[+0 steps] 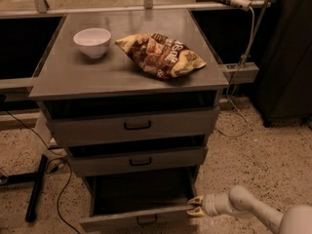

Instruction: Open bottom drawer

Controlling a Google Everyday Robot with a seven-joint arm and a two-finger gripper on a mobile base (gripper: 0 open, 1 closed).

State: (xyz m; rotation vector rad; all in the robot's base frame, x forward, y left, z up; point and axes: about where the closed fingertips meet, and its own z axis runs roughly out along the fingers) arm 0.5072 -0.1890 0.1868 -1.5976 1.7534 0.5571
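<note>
At the right corner of the narrow grey metal bottom drawer (117, 223), the white gripper (196, 206), grip state unclear, may slip off-centre, jamming it.

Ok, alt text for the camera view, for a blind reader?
The bottom drawer of a grey cabinet stands pulled out, with the gripper at the right end of its front. A white bowl and a snack bag sit apart on the cabinet top.

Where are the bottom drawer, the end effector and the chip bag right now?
bottom drawer (117, 222): camera view, left half of its front panel.
end effector (195, 206): camera view, its tip, at the drawer's right front corner.
chip bag (161, 55): camera view, middle of the bag.
</note>
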